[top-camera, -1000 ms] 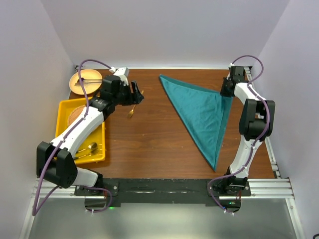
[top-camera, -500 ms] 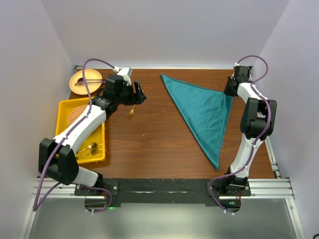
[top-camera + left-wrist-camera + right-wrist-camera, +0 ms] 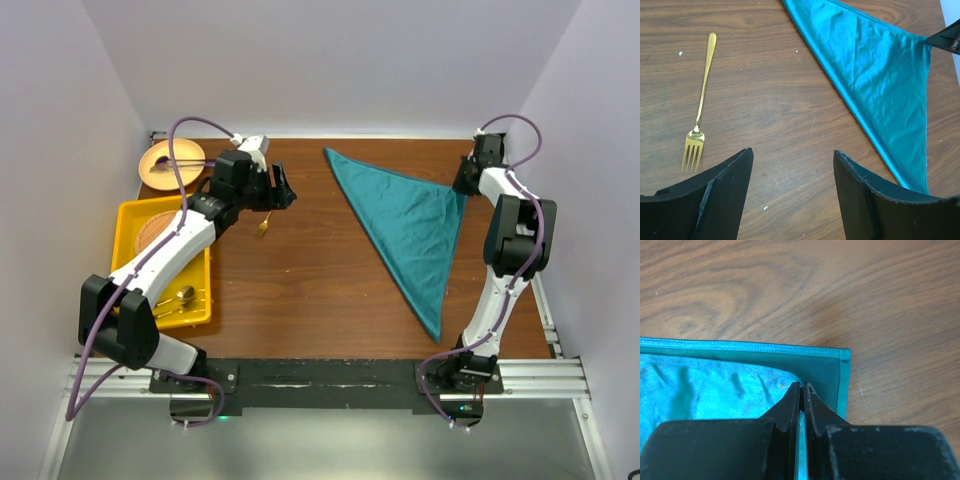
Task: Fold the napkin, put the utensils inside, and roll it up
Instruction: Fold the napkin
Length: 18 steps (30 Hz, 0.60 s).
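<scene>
The teal napkin (image 3: 410,225) lies folded into a triangle on the right half of the table; it also shows in the left wrist view (image 3: 880,75). My right gripper (image 3: 463,186) is shut on the napkin's top layer (image 3: 720,390) near its far right corner. A gold fork (image 3: 264,224) lies on the wood to the napkin's left, tines toward me; it shows in the left wrist view (image 3: 699,115). My left gripper (image 3: 284,192) is open and empty, hovering just beyond the fork (image 3: 792,160).
A yellow tray (image 3: 128,212) at the left holds a plate and more gold cutlery (image 3: 178,297). A wooden bowl (image 3: 172,160) with a stick-like utensil sits behind it. White walls enclose the table on three sides.
My right gripper has pulled the napkin corner slightly right and back, and the cloth has shifted with it. My left gripper has edged a little right above the fork.
</scene>
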Available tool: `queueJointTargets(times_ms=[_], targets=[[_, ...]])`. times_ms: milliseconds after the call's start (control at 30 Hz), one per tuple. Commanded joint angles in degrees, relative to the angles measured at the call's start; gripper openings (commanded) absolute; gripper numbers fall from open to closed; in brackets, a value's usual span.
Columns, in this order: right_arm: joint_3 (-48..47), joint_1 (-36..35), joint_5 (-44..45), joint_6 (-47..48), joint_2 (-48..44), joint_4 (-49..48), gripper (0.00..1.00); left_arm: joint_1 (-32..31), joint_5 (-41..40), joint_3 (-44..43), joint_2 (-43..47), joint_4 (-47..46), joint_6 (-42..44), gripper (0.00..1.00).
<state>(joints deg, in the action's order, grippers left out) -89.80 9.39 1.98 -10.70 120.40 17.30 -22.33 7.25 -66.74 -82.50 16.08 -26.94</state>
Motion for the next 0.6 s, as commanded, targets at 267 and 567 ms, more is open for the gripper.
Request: queueJointTargets(times_ms=[267,567], targets=[[-1.34,0.9,0.92,-0.73,0.98,-2.62,0.0,-0.96,-0.13,-2.34,0.06,-2.28,0.22,0.71],[-0.2,1.33,1.8,-1.08,1.07,-3.06,0.0,-1.49,-0.13,-2.78,-0.38,-2.54,0.13,0.71]])
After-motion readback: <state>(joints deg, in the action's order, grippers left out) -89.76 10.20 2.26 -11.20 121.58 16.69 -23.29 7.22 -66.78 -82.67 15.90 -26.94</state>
